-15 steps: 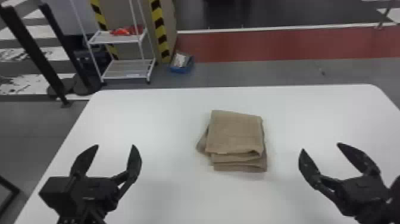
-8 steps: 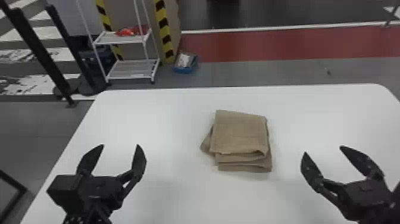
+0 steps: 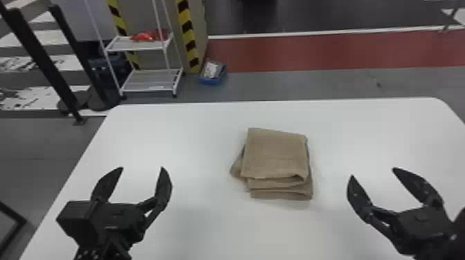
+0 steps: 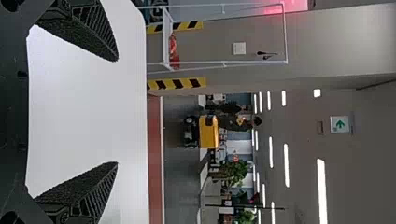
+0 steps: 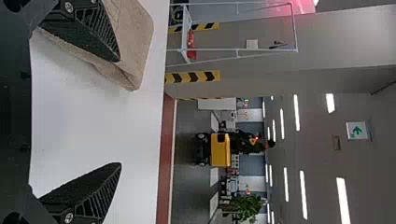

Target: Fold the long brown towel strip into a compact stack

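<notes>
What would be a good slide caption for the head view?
A folded brown towel rests on a white table between two open black claws, left and right.

brown towel [image 3: 275, 154], white table [image 3: 180, 138], seemingly red floor band [image 3: 311, 52]

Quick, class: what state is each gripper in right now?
Left gripper: open, holding nothing.
Right gripper: open, holding nothing.

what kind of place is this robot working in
Probably an industrial hall or robotics workshop: yellow-and-black hazard striping beside a wheeled metal shelf rack, a red band marked along the floor, and a green exit-style sign farther off.
</notes>
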`<control>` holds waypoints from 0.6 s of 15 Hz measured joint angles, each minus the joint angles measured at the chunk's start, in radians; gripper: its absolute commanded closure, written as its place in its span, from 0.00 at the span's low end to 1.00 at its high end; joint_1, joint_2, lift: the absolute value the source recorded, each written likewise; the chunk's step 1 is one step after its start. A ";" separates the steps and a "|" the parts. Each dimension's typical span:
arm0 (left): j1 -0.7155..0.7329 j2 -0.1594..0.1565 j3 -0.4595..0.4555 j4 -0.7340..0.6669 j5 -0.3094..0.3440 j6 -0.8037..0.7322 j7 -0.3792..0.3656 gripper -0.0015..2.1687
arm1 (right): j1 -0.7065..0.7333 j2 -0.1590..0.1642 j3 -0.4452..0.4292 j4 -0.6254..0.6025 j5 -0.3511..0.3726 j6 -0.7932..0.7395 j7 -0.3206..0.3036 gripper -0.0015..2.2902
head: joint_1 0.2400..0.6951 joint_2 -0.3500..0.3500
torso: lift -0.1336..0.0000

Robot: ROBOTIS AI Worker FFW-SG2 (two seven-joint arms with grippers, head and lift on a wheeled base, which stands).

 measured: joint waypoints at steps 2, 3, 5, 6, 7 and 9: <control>-0.007 0.000 -0.001 0.004 -0.001 0.008 -0.003 0.04 | -0.005 0.000 0.001 0.002 0.000 0.004 0.000 0.04 | 1.00 0.67 | 0.08; -0.009 0.000 -0.003 0.005 -0.003 0.012 -0.005 0.04 | -0.011 0.000 0.002 0.006 0.000 0.005 0.000 0.04 | 1.00 0.67 | 0.08; -0.008 0.000 -0.004 -0.001 -0.009 0.018 -0.006 0.04 | -0.024 0.000 0.008 0.018 0.001 0.007 -0.001 0.04 | 1.00 0.66 | 0.08; -0.006 0.000 -0.004 -0.002 -0.010 0.019 -0.006 0.04 | -0.029 0.000 0.011 0.022 0.003 0.008 -0.002 0.04 | 1.00 0.67 | 0.08; -0.005 0.000 -0.003 -0.003 -0.011 0.020 -0.006 0.04 | -0.031 0.000 0.014 0.025 0.005 0.009 -0.002 0.04 | 1.00 0.67 | 0.08; -0.004 0.000 -0.002 -0.007 -0.011 0.028 -0.008 0.04 | -0.032 0.000 0.018 0.026 0.008 0.010 -0.003 0.04 | 1.00 0.68 | 0.08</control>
